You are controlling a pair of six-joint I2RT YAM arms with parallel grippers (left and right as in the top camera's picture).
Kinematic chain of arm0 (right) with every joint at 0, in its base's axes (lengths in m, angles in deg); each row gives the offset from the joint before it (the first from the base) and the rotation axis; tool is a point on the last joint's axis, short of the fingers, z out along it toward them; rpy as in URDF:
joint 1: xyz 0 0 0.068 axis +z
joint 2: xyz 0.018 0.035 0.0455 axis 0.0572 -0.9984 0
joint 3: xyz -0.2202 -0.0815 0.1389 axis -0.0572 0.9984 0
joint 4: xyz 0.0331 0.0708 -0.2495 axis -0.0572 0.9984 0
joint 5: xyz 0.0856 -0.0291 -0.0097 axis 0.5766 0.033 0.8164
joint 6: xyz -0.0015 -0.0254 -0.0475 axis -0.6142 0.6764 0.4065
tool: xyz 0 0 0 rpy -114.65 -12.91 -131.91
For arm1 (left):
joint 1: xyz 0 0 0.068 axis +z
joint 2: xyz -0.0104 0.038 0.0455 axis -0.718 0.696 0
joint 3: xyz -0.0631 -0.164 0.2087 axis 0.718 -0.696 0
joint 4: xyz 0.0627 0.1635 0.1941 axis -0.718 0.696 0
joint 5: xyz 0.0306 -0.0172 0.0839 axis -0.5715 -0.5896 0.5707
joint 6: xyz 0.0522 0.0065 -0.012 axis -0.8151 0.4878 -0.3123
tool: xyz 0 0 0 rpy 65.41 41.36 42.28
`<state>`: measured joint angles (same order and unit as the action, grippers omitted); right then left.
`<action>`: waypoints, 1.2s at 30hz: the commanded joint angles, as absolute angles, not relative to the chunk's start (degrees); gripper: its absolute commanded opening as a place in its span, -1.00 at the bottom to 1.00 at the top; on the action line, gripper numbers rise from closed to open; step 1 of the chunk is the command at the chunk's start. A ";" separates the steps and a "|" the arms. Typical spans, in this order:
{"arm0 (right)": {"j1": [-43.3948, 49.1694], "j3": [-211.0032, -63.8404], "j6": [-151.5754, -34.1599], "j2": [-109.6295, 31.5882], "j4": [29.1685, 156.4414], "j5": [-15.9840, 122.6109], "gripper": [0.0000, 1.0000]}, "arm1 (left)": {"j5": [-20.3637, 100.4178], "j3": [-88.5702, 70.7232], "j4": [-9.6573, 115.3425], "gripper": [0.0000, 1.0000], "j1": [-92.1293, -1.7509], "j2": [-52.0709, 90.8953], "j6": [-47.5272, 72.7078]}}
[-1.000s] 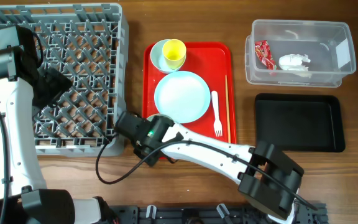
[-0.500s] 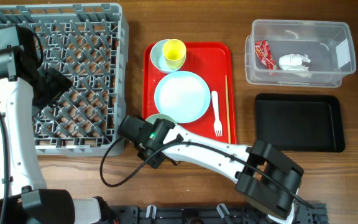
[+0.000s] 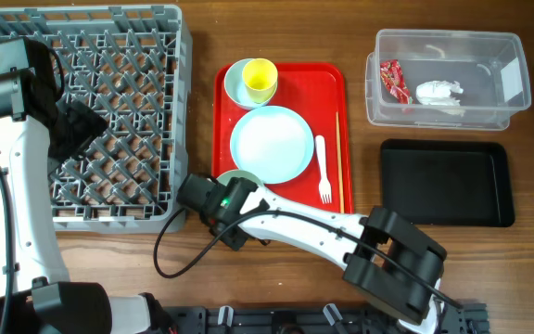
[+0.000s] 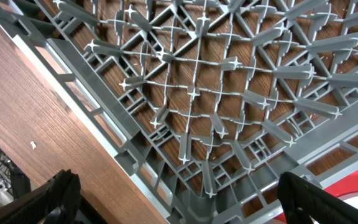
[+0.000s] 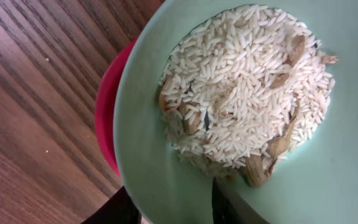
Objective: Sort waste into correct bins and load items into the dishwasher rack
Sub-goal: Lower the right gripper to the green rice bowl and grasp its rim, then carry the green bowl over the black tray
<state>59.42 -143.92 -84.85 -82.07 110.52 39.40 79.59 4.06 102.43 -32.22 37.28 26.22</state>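
Note:
My right gripper (image 5: 166, 210) is closing on the rim of the pale green bowl (image 5: 166, 155), one finger inside and one outside. The bowl holds rice (image 5: 247, 93) and sits at the red tray's front left corner (image 3: 233, 177), partly under the pale blue plate (image 3: 272, 144). My left gripper (image 4: 182, 205) is open and empty above the grey rack (image 3: 179, 111). The yellow cup (image 3: 260, 80) stands in the pale blue bowl (image 3: 234, 85). The white fork (image 3: 323, 169) and wooden stick (image 3: 338, 162) lie on the tray. The red wrapper (image 3: 394, 80) and napkin (image 3: 438, 91) lie in the clear tub (image 3: 489, 116).
The red tray (image 3: 327, 79) lies between the rack and the bins. The black tray (image 3: 448, 183) sits in front of the clear tub at the right. My right arm crosses the table's front from the lower right.
My right gripper has shifted slightly down and to the right, so more of the green bowl's rim shows from overhead. The left arm has not moved.

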 commanded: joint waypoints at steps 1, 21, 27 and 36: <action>59.38 -143.66 -84.12 -83.97 110.08 38.16 -0.34 | 79.48 4.91 102.45 1.00 -31.89 36.60 26.96; 56.43 -156.64 -109.11 -83.86 125.03 32.52 -0.92 | 79.48 4.91 102.45 1.00 -31.89 36.60 26.96; 47.90 -158.37 -125.02 -83.16 136.49 25.74 -0.92 | 79.48 4.91 102.45 1.00 -31.89 36.60 26.96; 21.32 -158.37 -119.60 -67.51 141.60 29.98 -0.92 | 79.48 4.91 102.45 1.00 -31.89 36.60 26.96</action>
<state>28.19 -156.86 -123.97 -74.07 141.60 28.80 79.59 4.06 102.45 -32.22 37.28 26.22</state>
